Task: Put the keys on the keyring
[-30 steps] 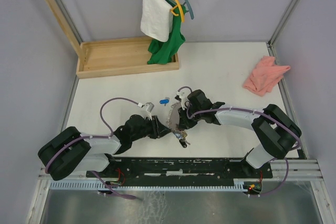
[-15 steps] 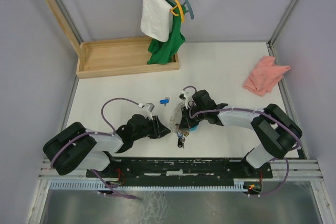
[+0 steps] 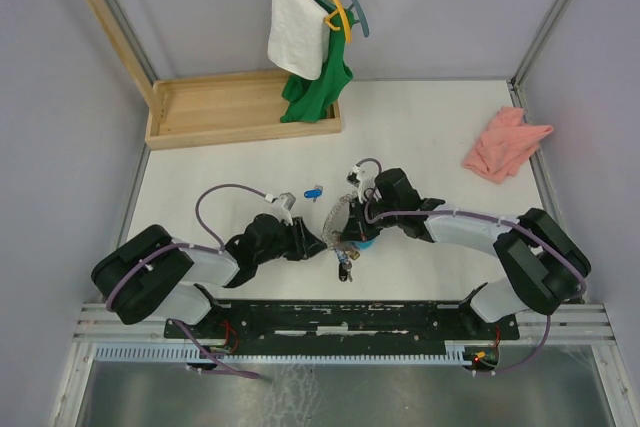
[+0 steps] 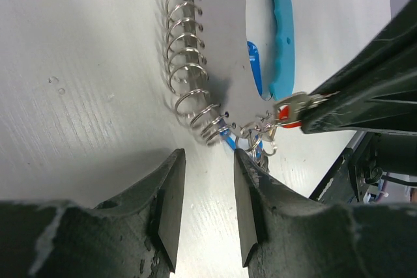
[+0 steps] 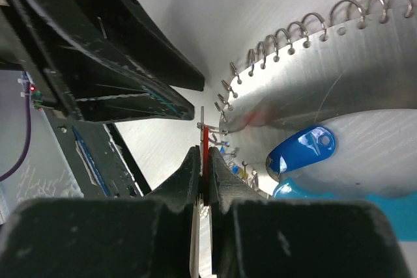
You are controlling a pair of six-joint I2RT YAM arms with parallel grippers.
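Low over table (image 3: 420, 127), right gripper (image 5: 205, 158) pinching red key (image 5: 204, 136), left gripper (image 4: 207, 161) facing, agape.

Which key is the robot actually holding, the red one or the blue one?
The red key, pinched in the right gripper; the blue key lies loose on the table farther back.

The top external view looks steeply down from high and far onto the white table (image 3: 430, 137), with the shiny metal plate edged with wire rings (image 3: 333, 219) near its centre. The left wrist view faces that plate (image 4: 221, 30) from low and close. The right wrist view faces the plate (image 5: 352, 76) from the opposite side, closer still. All three views share the plate.
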